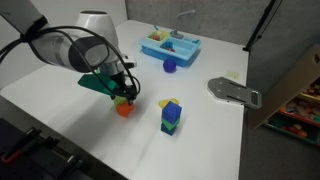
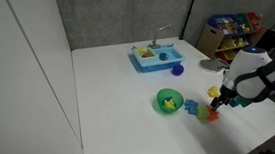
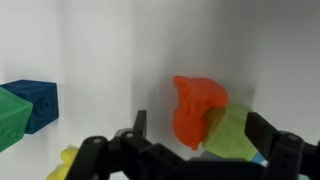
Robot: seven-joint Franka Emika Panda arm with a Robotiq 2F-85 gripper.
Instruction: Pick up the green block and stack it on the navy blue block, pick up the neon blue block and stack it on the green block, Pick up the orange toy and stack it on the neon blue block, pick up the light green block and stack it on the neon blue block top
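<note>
Gripper (image 3: 197,128): open, jaws flanking orange toy (image 3: 195,105)
Light green block (image 3: 236,137): just beside toy
Stack (image 1: 170,117): apart, gap between

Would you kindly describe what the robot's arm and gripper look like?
The arm has rounded white and grey links with black cables looped alongside. The gripper is black with two blocky fingers.
</note>
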